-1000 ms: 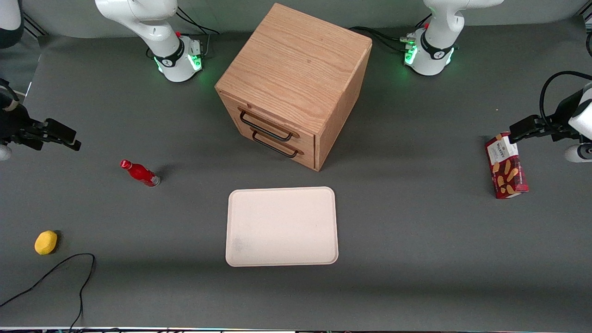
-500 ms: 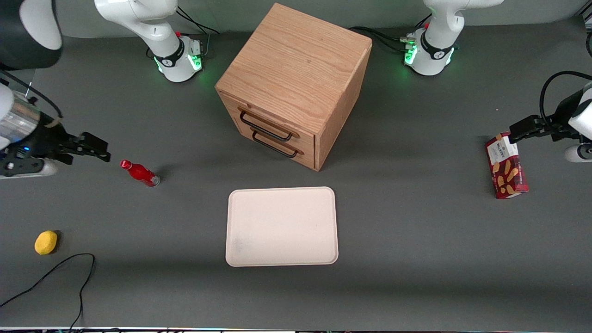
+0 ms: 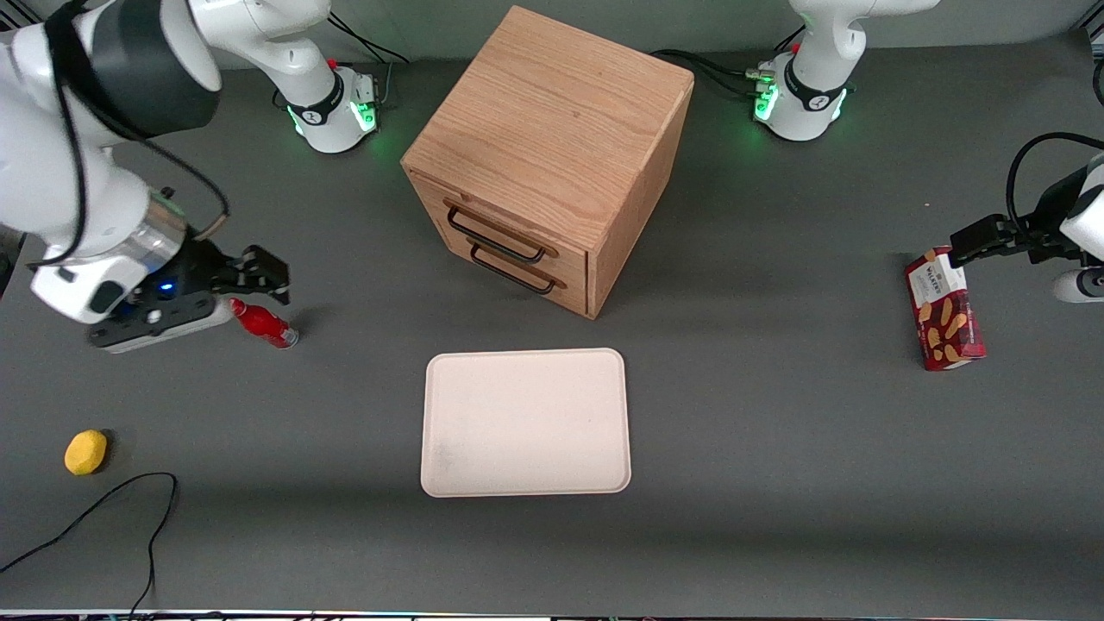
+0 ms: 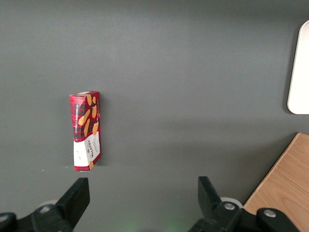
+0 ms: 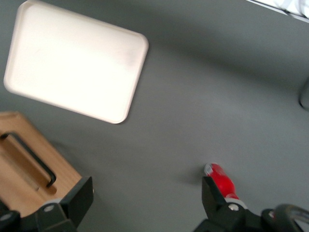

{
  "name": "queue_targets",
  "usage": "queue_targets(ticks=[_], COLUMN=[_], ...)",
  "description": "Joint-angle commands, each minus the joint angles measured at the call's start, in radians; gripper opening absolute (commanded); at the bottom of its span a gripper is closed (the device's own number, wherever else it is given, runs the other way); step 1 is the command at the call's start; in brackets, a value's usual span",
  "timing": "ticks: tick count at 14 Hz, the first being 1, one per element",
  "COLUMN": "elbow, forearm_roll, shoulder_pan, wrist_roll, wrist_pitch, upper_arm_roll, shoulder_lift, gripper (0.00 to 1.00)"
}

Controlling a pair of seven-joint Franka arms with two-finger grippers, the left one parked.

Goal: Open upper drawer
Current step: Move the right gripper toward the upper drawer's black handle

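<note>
The wooden cabinet point(image 3: 552, 129) stands mid-table, and both of its drawers sit flush. The upper drawer point(image 3: 503, 231) carries a black wire handle point(image 3: 493, 244), with the lower drawer point(image 3: 526, 280) and its matching handle just beneath. My right gripper point(image 3: 266, 276) hovers toward the working arm's end of the table, well apart from the cabinet and high above the level of a red bottle point(image 3: 261, 323). It is open, with only bare table between its fingers point(image 5: 79, 199). The right wrist view shows the gripper point(image 5: 147, 199), a corner of the cabinet point(image 5: 21, 169) with one black handle, and the bottle point(image 5: 221, 180).
A cream tray point(image 3: 524, 423) lies nearer the front camera than the cabinet, also in the right wrist view as the tray point(image 5: 72, 63). A yellow lemon point(image 3: 85, 452) and a black cable point(image 3: 103, 509) lie near the front edge. A red biscuit box point(image 3: 944, 308) lies toward the parked arm's end.
My right arm has swung in from the table's end toward the cabinet, and the gripper now hangs high above the level of the red bottle. Nothing else has moved.
</note>
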Motion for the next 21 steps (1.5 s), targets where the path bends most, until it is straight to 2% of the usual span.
queue_targets(ticks=[1, 9, 12, 15, 21], elbow=[0.026, 0.025, 0.019, 0.015, 0.009], forearm_roll=[-0.007, -0.004, 0.008, 0.022, 0.066], shoulder_pan=[0.075, 0.274, 0.296, 0.308, 0.328], wrist_roll=[-0.063, -0.069, -0.08, -0.166, -0.166], wrist_pitch=[-0.008, -0.005, 0.018, 0.02, 0.02], upper_arm_roll=[-0.018, -0.019, -0.018, -0.018, -0.012], shoulder_lift=[0.01, 0.047, 0.057, 0.062, 0.06], gripper=[1.0, 1.0, 1.0, 1.0, 1.0])
